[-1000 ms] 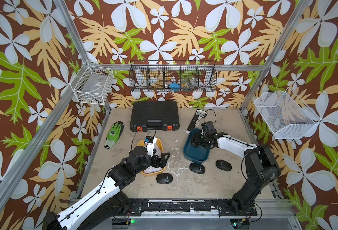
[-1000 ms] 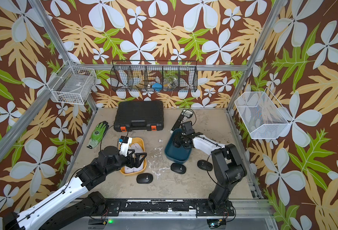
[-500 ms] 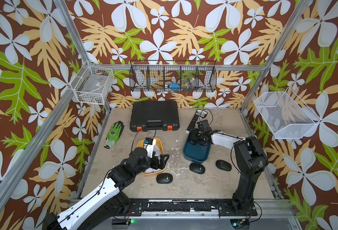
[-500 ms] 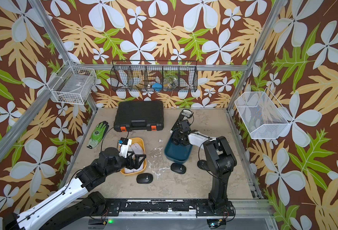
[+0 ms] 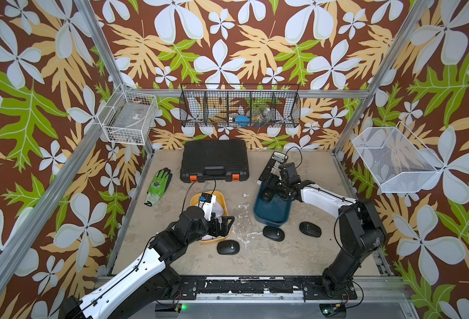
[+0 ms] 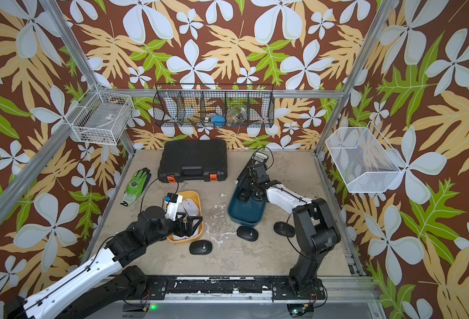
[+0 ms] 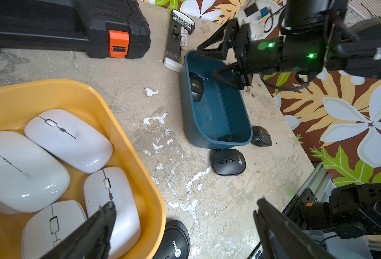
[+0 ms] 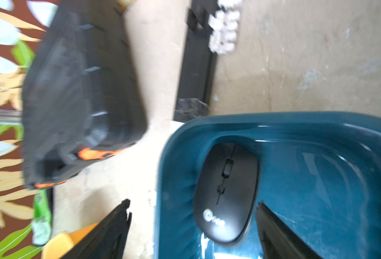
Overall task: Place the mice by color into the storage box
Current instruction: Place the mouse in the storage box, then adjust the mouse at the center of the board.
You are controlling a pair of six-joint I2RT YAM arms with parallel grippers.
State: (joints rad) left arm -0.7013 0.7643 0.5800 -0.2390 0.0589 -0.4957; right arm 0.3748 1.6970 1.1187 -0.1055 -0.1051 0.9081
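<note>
White mice 4, yellow bin; black mice 1 blue bin, 3 on table. L gripper, R gripper spread.

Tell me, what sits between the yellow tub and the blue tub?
Nothing: only bare tabletop with white scuffs separates the yellow tub from the blue tub, as the left wrist view shows.

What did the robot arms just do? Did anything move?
The right gripper opened and let go of a black mouse, which now lies in the blue bin. The left gripper stayed open over the yellow bin with four white mice. Three black mice stayed on the table.
</note>
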